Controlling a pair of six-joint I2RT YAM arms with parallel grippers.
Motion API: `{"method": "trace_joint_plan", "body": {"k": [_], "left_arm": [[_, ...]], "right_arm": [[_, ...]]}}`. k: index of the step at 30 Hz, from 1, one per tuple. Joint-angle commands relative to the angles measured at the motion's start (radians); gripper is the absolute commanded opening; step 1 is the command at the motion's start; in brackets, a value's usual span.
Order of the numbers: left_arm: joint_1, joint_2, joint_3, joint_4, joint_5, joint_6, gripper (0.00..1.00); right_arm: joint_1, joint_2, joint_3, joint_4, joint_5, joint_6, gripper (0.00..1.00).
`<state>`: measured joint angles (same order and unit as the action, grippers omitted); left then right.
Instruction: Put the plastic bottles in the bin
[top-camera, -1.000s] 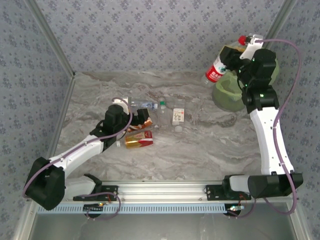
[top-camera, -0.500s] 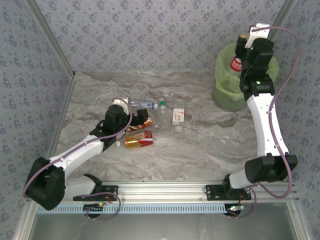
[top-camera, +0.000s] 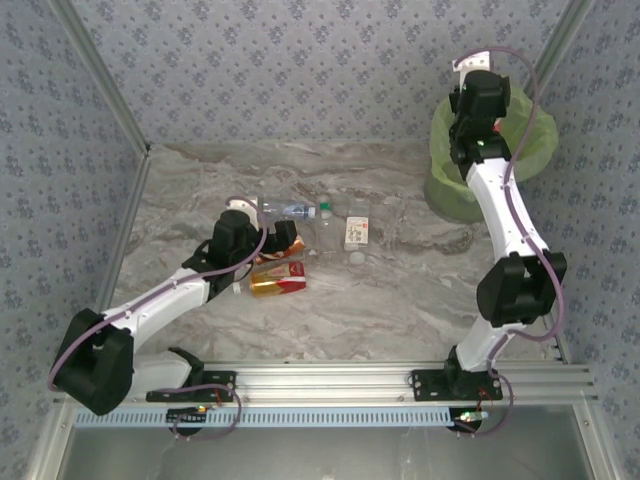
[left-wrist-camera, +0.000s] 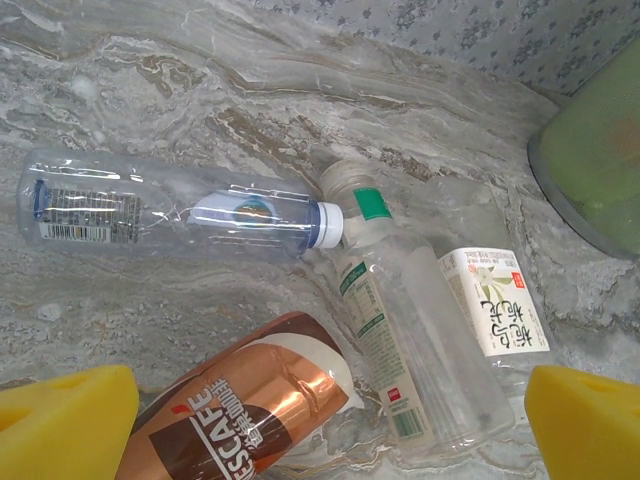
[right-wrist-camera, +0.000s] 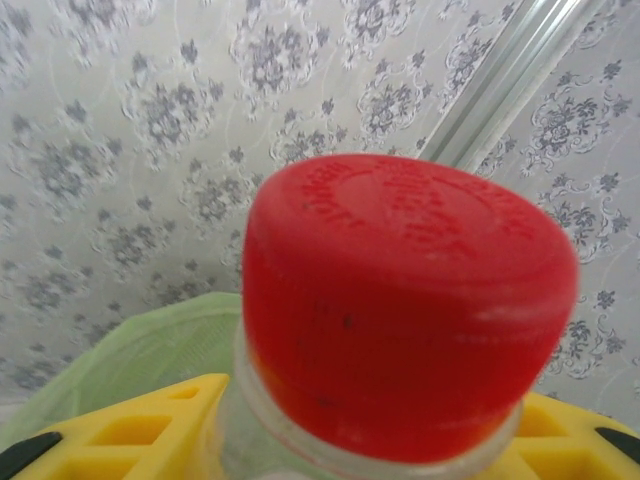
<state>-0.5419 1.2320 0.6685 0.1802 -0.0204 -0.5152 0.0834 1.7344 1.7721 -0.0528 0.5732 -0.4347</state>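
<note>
Your red-capped bottle (right-wrist-camera: 410, 300) at the bin (top-camera: 445, 192); others on the table (top-camera: 400, 300).
From above, your right arm (top-camera: 505, 215) reaches the bin, upper right. Left wrist: left pincer (left-wrist-camera: 325, 420) gapes wide over loose bottles (left-wrist-camera: 180, 215). Right wrist: right pincer (right-wrist-camera: 350, 438) clamps the red-capped bottle, centre frame.

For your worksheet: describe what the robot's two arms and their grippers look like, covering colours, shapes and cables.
Both the left arm and the right arm have white tube-like links joined by bulky black joints. A thin lilac cable loops along each. The left fingers are bright yellow blocks; the right fingers show cut-outs.
</note>
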Motion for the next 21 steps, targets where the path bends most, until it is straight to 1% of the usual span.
{"method": "trace_joint_plan", "body": {"k": [1,6,11,13,16,18,21], "left_arm": [[0.007,-0.002,0.032,-0.013,-0.012,-0.005,0.99],[0.007,-0.001,0.024,-0.01,-0.016,-0.015,0.99],[0.007,0.004,0.02,-0.007,-0.017,-0.022,0.99],[0.007,0.004,0.022,-0.009,-0.016,-0.02,0.99],[0.008,0.006,0.023,-0.008,-0.016,-0.019,0.99],[0.008,0.007,0.022,-0.008,-0.017,-0.019,0.99],[0.007,0.012,0.023,-0.007,-0.015,-0.02,0.99]], "right_arm": [[-0.015,0.055,0.074,-0.004,0.079,-0.063,0.53],[-0.055,0.147,0.169,-0.152,0.08,-0.013,0.55],[-0.075,0.205,0.216,-0.283,0.064,0.034,0.68],[-0.074,0.207,0.217,-0.313,0.031,0.048,0.72],[-0.073,0.208,0.243,-0.373,-0.021,0.082,0.82],[-0.073,0.206,0.262,-0.404,-0.057,0.101,0.86],[-0.069,0.199,0.281,-0.427,-0.084,0.122,0.89]]}}
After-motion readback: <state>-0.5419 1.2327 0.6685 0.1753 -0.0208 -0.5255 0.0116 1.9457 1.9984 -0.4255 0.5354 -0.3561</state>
